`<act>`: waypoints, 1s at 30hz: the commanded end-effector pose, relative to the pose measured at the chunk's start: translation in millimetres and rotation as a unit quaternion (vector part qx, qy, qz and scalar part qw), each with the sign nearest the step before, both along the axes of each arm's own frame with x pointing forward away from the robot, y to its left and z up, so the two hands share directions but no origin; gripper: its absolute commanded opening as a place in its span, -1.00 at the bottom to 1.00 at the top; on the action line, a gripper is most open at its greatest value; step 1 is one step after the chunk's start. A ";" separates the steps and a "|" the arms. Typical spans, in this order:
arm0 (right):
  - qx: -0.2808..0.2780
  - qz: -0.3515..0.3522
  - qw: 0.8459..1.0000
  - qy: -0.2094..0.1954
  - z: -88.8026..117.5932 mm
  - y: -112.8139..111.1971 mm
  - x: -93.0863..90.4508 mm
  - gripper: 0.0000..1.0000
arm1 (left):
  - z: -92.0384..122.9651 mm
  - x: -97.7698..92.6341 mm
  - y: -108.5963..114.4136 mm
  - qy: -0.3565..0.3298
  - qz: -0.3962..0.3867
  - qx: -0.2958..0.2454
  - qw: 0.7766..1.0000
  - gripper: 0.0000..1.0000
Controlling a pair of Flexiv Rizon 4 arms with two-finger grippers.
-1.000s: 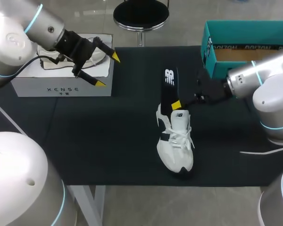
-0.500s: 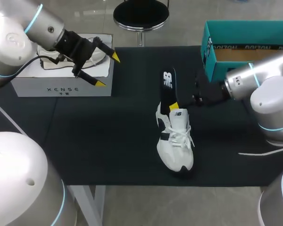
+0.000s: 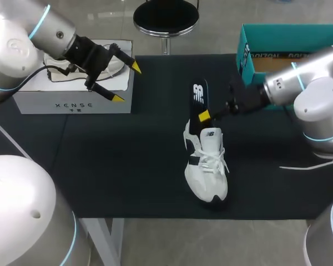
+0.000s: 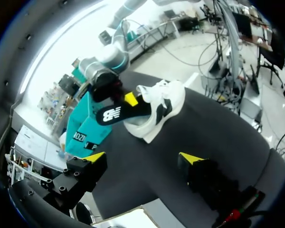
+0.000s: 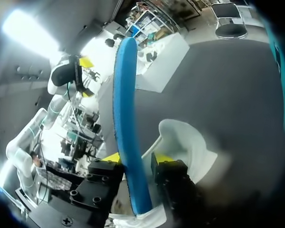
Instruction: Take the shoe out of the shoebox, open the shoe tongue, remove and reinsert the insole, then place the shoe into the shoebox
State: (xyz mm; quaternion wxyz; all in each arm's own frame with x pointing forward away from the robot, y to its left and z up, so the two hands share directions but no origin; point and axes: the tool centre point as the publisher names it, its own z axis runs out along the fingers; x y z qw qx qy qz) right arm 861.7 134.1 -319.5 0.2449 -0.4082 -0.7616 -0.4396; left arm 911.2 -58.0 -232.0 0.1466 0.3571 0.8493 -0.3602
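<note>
A white lace-up trainer with a white sole (image 3: 206, 169) lies on the black-clothed table (image 3: 122, 166), near its middle. The right gripper (image 3: 203, 116) pinches a black foam insole with a blue underside (image 3: 198, 100), whose lower end sits in the shoe's opening; a white logo marks its top. The left gripper (image 3: 127, 82) hangs wide apart, holding nothing, over a white cardboard box with grey lettering (image 3: 72, 104). The teal shoebox (image 3: 248, 55), printed on its side, stands behind the right arm.
</note>
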 end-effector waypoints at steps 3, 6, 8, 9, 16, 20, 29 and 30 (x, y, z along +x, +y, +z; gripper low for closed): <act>-0.003 0.010 1.000 -0.001 -0.3 2.4 14.6 -0.38 | 0.3 0.5 -0.3 0.000 0.000 0.002 1.000 1.00; -0.005 0.012 1.000 -0.001 -3.8 1.0 20.0 -1.00 | 0.3 0.5 -0.3 0.000 0.000 0.002 1.000 1.00; -0.006 0.014 1.000 0.000 -4.5 0.2 20.9 -1.00 | 0.3 0.5 -0.3 0.000 0.000 0.002 1.000 1.00; -0.007 0.016 1.000 0.002 -4.9 -0.4 21.1 -1.00 | 0.3 0.5 -0.3 0.000 0.000 0.002 1.000 1.00; -0.010 0.021 1.000 0.019 -11.0 -4.2 10.6 -1.00 | 0.3 0.5 -0.3 0.000 0.000 0.002 1.000 1.00; -0.009 0.024 0.999 0.027 -14.6 -2.7 2.1 -1.00 | 0.3 0.5 -0.3 0.000 0.000 0.002 1.000 1.00; -0.003 0.027 0.998 0.049 -23.5 3.7 -19.6 -1.00 | 0.3 0.5 -0.3 0.000 0.000 0.002 1.000 1.00; -0.003 0.027 0.998 0.051 -24.6 4.2 -22.1 -1.00 | 0.3 0.5 -0.3 0.000 0.000 0.002 1.000 1.00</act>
